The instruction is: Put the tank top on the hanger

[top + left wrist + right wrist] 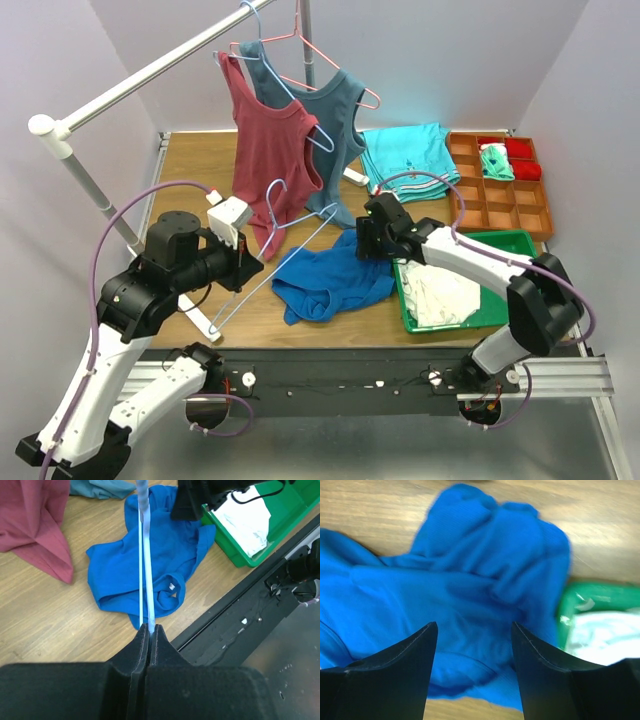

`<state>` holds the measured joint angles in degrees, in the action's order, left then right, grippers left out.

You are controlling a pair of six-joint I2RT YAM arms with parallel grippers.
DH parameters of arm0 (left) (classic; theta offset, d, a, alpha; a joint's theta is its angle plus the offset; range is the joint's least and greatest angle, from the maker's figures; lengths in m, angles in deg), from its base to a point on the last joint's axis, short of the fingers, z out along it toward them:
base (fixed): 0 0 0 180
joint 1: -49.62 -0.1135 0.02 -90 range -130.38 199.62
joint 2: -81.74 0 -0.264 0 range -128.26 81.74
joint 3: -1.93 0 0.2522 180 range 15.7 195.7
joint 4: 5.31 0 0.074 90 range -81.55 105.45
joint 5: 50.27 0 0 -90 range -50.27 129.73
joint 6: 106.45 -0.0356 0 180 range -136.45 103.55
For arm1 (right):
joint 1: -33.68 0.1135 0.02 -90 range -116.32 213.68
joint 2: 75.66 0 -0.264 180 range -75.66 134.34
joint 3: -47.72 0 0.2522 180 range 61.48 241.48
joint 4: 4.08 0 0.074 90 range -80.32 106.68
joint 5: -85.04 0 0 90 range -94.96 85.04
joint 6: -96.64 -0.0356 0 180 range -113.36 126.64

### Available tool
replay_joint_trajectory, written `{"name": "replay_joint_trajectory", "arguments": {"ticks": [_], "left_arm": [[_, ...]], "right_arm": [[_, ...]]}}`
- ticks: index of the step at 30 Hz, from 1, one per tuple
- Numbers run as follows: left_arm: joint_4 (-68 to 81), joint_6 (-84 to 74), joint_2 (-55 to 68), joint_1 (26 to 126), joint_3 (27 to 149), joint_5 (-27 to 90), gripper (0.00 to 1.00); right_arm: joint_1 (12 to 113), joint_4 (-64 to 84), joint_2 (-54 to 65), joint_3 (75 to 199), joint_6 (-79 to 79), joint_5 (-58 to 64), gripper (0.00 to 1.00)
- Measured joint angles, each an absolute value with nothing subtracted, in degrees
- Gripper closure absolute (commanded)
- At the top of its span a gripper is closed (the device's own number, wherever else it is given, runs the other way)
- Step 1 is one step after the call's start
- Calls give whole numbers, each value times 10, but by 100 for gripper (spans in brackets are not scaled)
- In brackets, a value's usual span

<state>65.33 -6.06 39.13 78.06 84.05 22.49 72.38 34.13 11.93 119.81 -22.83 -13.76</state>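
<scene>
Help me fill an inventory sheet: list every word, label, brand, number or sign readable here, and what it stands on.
No text can be read anywhere.
Small white neck tag inside the royal-blue tank top: too small to read.

No lettering you can read here.
You'll see just one label, a small white tag (172,586) sewn into a hem of the tank top (120,565) lying on the counter (45,625); any print on it is too small to make out.
</scene>
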Motion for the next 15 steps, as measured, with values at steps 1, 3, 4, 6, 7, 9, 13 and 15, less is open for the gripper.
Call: {"name": "replay_joint_trajectory", "arguments": {"ticks": [1, 3, 4, 6, 7, 9, 13, 15], "left_arm": [[652, -61, 390, 781, 840, 224, 100], [650, -61, 385, 781, 838, 223, 100], [650, -60, 383, 781, 836, 222, 100], [649, -60, 381, 781, 834, 222, 100], [649, -60, 380, 781, 834, 222, 100], [648, -60, 377, 781, 834, 222, 100], [644, -59, 373, 781, 834, 226, 100], [642, -59, 372, 781, 834, 230, 100]], "right_arm": [[726, 338, 127, 1203, -228, -137, 32], [731, 324, 149, 1212, -223, -136, 32], [732, 316, 159, 1215, -222, -135, 34], [736, 308, 172, 1216, -218, -131, 35], [738, 305, 176, 1216, -217, -129, 44], [739, 300, 179, 1216, -216, -126, 57], [748, 289, 179, 1217, -214, -114, 89], [761, 288, 179, 1219, -217, -113, 92]]}}
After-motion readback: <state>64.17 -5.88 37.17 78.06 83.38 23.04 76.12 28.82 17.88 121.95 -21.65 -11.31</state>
